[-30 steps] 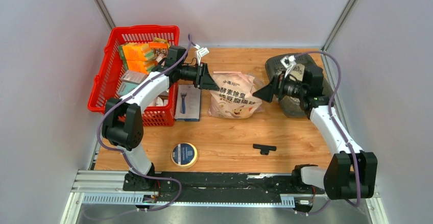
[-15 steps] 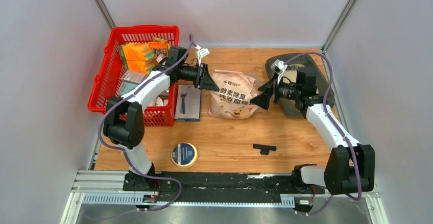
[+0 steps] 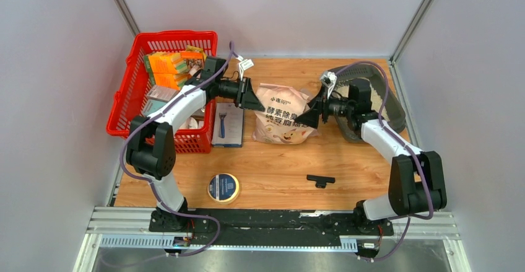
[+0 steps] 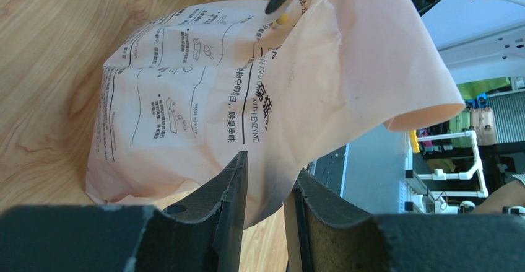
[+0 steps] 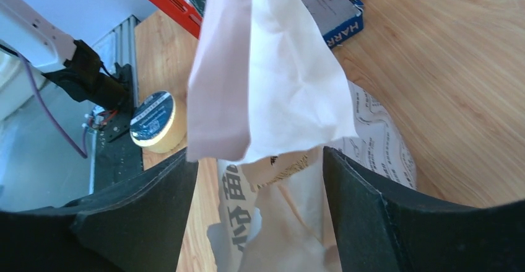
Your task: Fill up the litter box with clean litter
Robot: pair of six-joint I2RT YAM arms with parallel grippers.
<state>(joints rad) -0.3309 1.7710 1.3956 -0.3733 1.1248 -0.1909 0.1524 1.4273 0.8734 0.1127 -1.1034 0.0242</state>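
The pale pink printed litter bag (image 3: 283,116) lies on the wooden table between both arms. My left gripper (image 3: 255,101) is at its left end. In the left wrist view a fold of the bag (image 4: 204,98) fills the narrow gap of the left gripper (image 4: 271,166), which is closing on it. My right gripper (image 3: 312,114) is at the bag's right end. There the right gripper (image 5: 259,154) stands open and wide around the bag's upright crumpled top (image 5: 272,74). The dark grey litter box (image 3: 396,112) sits behind the right arm, partly hidden. The clean litter is hidden inside the bag.
A red mesh basket (image 3: 133,92) with boxes stands at the back left. A blue razor pack (image 3: 227,123) lies beside it. A tape roll (image 3: 223,187) and a small black T-shaped piece (image 3: 320,180) lie toward the near edge. Grey walls enclose the table.
My right arm has moved slightly left at the bag's right end, and its jaws have narrowed a little. The left gripper stayed in place and closed further on the bag.
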